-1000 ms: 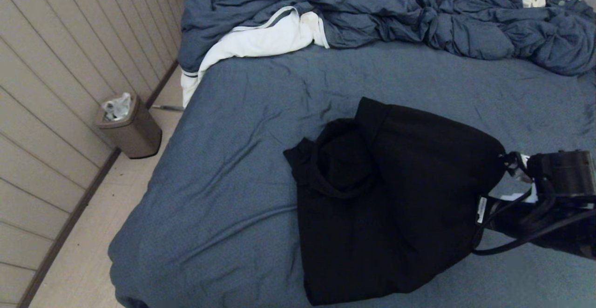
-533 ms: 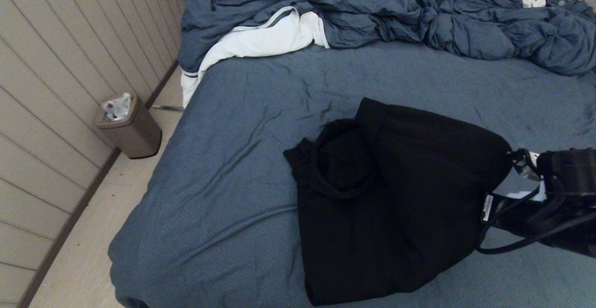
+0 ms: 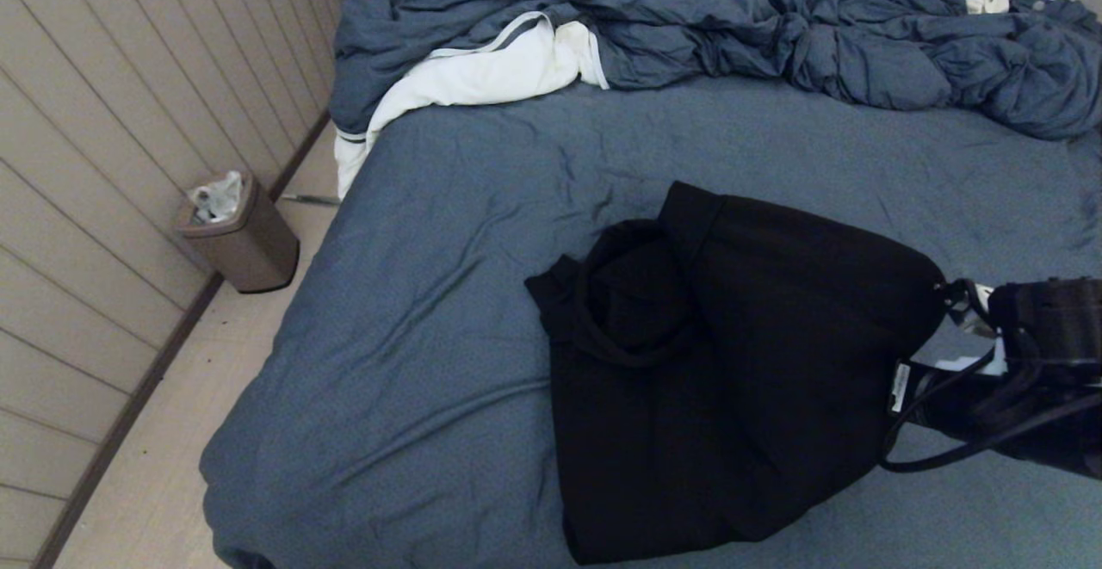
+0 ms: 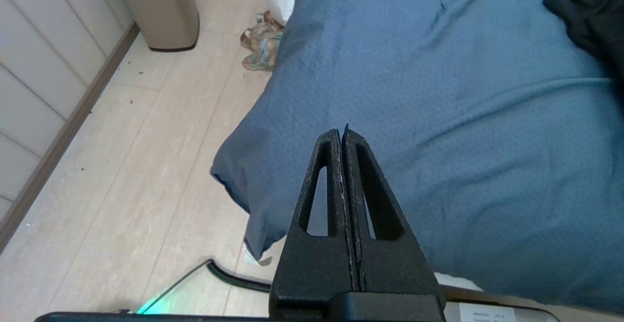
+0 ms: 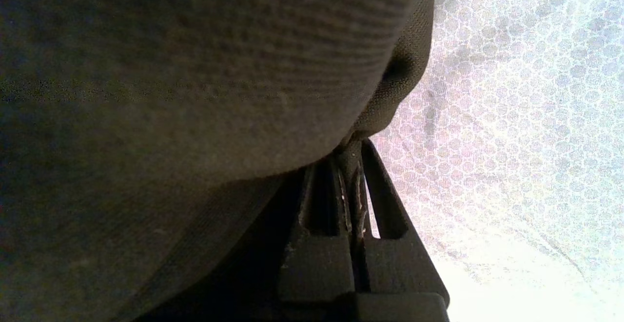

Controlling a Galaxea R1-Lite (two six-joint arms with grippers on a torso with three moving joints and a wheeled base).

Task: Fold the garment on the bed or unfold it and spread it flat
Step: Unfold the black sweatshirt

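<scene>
The black hoodie (image 3: 732, 371) lies folded in a bundle on the blue-grey bed (image 3: 448, 311), its hood showing on the left side. My right gripper (image 3: 945, 287) is at the bundle's right corner, shut on a pinch of the black fabric (image 5: 243, 68), which is pulled taut and slightly lifted there. In the right wrist view the cloth runs between the closed fingers (image 5: 378, 190). My left gripper (image 4: 341, 134) hangs shut and empty over the bed's near left corner, away from the hoodie; only a black edge of the hoodie (image 4: 592, 12) shows there.
A rumpled blue-grey comforter (image 3: 732, 27) and a white cloth (image 3: 482, 74) lie at the head of the bed. A tan waste bin (image 3: 241, 238) stands by the panelled wall on the left. The floor (image 4: 122, 166) runs along the bed's left edge.
My right gripper has drawn the hoodie's corner slightly to the right, stretching the bundle a little. The left arm has not moved.
</scene>
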